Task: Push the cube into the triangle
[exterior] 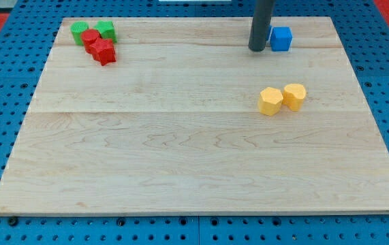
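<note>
Pale wooden board [194, 150] lies on a blue pegboard, and the single camera view takes in all of it. My tip [257, 50] rests near the view's top, just beside the left face of the blue cube [281, 39]; whether they touch I cannot tell. The rod has no jaws, so there is nothing to stand apart or together, and it holds nothing.

Below the cube sit two yellow blocks [283, 99], side by side and nearly touching. At the view's top left, well apart from everything else, cluster two green blocks [92, 30] and two red blocks [99, 46].

No triangle can be made out here (none of the blocks reads clearly as one), so the target is uncertain, and that is the first risk: pushing toward the wrong block. The second, in my judgement, is position. From the cube's left side, a push would send it toward the view's right edge, which is close. An off-centre contact could also spin the cube aside.
</note>
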You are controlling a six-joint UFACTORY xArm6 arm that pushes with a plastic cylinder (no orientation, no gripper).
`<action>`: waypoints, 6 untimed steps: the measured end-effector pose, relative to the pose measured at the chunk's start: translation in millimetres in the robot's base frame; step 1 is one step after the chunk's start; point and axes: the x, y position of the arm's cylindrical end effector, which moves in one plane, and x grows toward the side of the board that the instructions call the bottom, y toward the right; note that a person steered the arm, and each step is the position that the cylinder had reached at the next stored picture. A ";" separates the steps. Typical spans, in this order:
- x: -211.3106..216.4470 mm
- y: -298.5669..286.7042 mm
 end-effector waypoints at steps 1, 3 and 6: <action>-14.3 87.0; 20.0 124.1; 86.1 61.6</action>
